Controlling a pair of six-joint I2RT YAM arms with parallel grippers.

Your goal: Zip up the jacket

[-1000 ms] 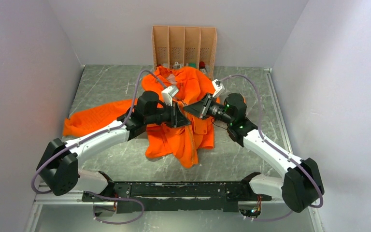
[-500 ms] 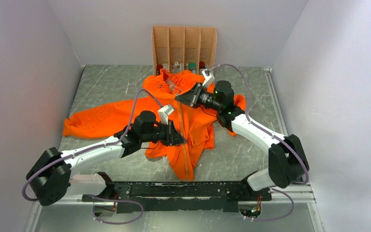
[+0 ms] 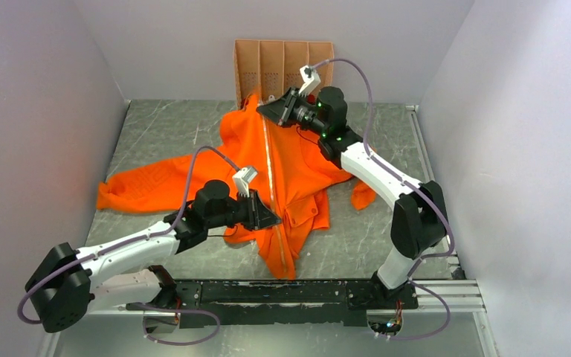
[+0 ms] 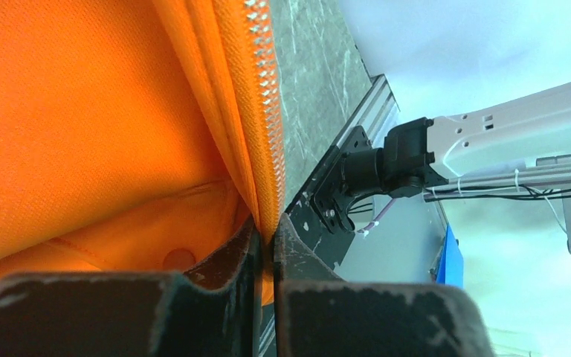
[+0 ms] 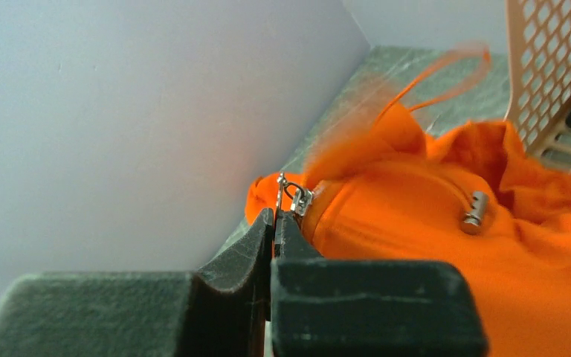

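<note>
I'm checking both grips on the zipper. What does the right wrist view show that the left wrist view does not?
Only the right wrist view: the right gripper shut on the metal zipper pull, with a lattice rack behind. Only the left wrist view: the left gripper pinching the jacket at the edge lined with zipper teeth. Both: orange fabric and a shut pair of dark fingers.

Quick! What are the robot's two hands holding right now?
Left gripper: shut on the jacket, at its zipper edge.
Right gripper: shut on the zipper pull.
</note>
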